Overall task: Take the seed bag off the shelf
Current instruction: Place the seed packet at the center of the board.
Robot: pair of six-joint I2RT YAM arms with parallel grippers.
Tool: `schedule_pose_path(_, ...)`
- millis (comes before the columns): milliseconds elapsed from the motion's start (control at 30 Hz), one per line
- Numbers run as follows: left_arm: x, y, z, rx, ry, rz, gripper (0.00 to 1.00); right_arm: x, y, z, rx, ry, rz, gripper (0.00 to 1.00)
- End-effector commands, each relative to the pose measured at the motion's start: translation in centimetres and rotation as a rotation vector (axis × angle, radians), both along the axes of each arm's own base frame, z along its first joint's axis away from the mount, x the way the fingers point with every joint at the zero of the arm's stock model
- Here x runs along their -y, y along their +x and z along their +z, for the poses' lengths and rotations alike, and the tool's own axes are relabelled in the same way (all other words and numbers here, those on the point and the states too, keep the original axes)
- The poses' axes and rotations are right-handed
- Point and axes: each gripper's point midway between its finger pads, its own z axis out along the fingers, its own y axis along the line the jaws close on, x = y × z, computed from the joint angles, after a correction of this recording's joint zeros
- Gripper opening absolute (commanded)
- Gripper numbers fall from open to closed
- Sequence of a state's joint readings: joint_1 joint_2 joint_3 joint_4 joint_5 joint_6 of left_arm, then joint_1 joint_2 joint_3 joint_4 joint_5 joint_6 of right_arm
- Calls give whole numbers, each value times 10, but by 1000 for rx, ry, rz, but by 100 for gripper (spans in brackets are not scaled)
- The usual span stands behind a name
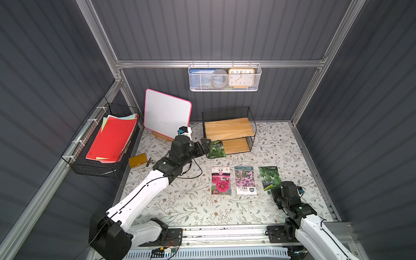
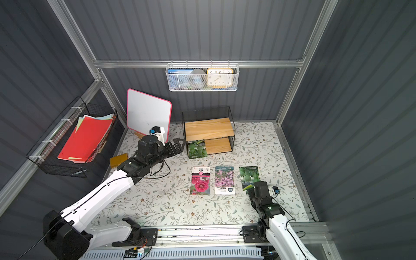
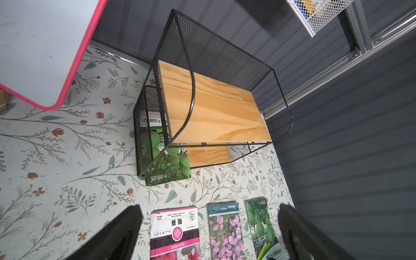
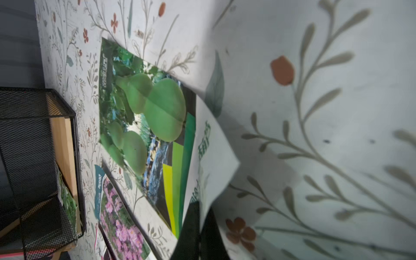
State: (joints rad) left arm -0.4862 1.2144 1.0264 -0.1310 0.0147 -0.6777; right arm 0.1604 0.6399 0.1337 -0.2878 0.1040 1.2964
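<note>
The shelf [image 1: 228, 129] [image 2: 209, 129] [image 3: 213, 105] stands at the back of the floral table, its top board bare. The seed bag [image 1: 216, 149] [image 2: 197, 149] [image 3: 167, 162], green with gourds, lies on the lower board at the left end and sticks out over the front edge. My left gripper [image 1: 206, 144] [image 2: 179, 144] [image 3: 209, 213] hovers just left of it, open and holding nothing. My right gripper [image 1: 273, 191] [image 4: 199, 216] sits low at the front right, shut on the lifted near corner of a green gourd packet [image 1: 269, 177] [image 2: 248, 176] [image 4: 148, 117] that lies on the table.
A hollyhock packet [image 1: 221, 181] and a pink-flower packet [image 1: 245, 180] lie left of the gourd packet. A pink-rimmed whiteboard [image 1: 166, 114] leans left of the shelf. A black basket of red papers [image 1: 105, 139] hangs on the left wall, a white mesh basket [image 1: 225, 77] on the back wall.
</note>
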Motion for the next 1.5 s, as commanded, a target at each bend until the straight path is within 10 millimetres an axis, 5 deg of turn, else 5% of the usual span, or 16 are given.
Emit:
schedule_pose_path(0, 3, 1, 4, 17, 12, -23, 100, -1, 1, -4, -45, -13, 20, 0)
schedule_pose_path(433, 3, -1, 4, 16, 12, -27, 100, 1, 1, 5, -47, -33, 27, 0)
schedule_pose_path(667, 4, 0, 2, 14, 12, -30, 100, 4, -3, 11, -37, -45, 19, 28)
schedule_pose_path(1033, 3, -2, 2, 15, 11, -31, 100, 2, -2, 16, -44, -42, 30, 46)
schedule_pose_path(1300, 5, -1, 2, 11, 9, -39, 100, -1, -11, 22, -72, -28, 48, 84)
schedule_pose_path(1467, 13, -5, 3, -2, -16, -80, 100, -2, -7, 32, -51, -36, 67, 92)
